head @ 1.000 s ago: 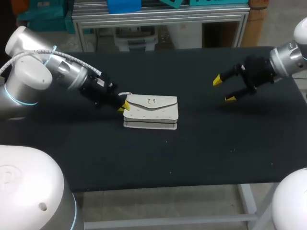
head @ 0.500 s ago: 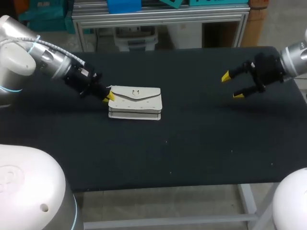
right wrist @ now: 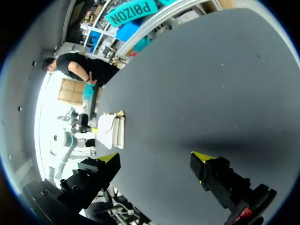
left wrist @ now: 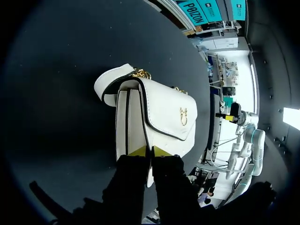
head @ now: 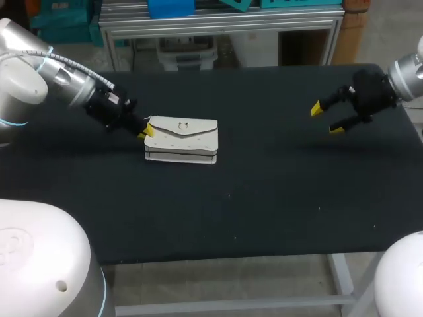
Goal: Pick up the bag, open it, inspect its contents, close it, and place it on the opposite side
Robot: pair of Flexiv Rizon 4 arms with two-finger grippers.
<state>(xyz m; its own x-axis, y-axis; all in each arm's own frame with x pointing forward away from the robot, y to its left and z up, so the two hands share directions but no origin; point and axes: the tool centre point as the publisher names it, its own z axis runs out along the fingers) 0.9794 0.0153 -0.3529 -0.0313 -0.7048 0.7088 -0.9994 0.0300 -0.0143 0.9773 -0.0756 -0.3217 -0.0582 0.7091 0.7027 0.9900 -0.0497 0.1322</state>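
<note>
Left wrist view shows the left gripper [left wrist: 150,151] with its two yellow tips pressed close together, pinching the near end of the white bag [left wrist: 164,110] between them. The bag reaches out ahead of the fingers. Its flap is shut, and a small gold clasp [left wrist: 183,116] sits on the flap. A bit of gold chain [left wrist: 140,73] peeks out at the far end of the bag. In the head view the left gripper [head: 144,131] comes in from the left and holds the left end of the bag [head: 182,140]. The bag sits on the black table [head: 264,198], a little left of the middle and toward the back, with its flap and clasp [head: 180,123] facing up. The right gripper [head: 327,119] is well apart from the bag, over the right side of the table near the back. Its two yellow tips are spread wide and hold nothing. In the right wrist view the right gripper [right wrist: 154,158] has only bare table between its fingers, and the bag [right wrist: 112,131] shows small and far off ahead of it.
</note>
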